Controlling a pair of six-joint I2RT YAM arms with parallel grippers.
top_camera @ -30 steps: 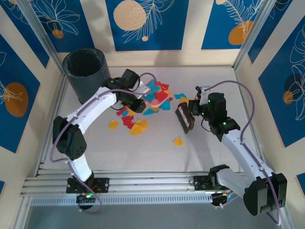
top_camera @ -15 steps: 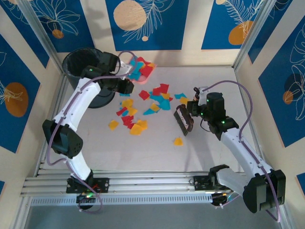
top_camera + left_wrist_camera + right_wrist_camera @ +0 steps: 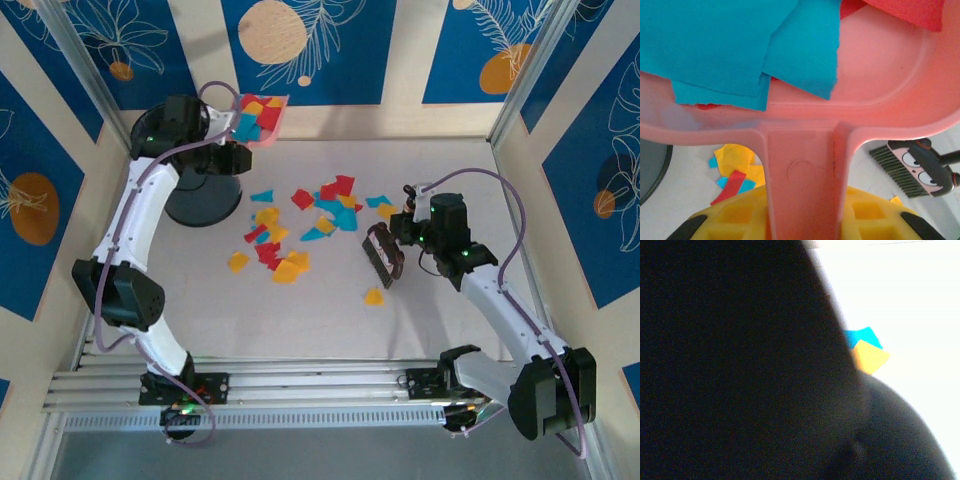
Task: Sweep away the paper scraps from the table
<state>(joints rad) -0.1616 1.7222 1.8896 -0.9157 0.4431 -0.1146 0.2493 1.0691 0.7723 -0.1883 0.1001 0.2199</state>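
While the left gripper clamps the loaded dustpan by the bin, the right gripper clamps the brush. Scraps litter the table.

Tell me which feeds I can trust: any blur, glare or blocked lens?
Top view: sharp, evenly lit, soft shadows, paper scraps easy to read. Left wrist view: the dustpan sits very close and looks soft; the brush behind is clearer. Right wrist view: a dark blurred mass covers most of it, and the table is washed out white.
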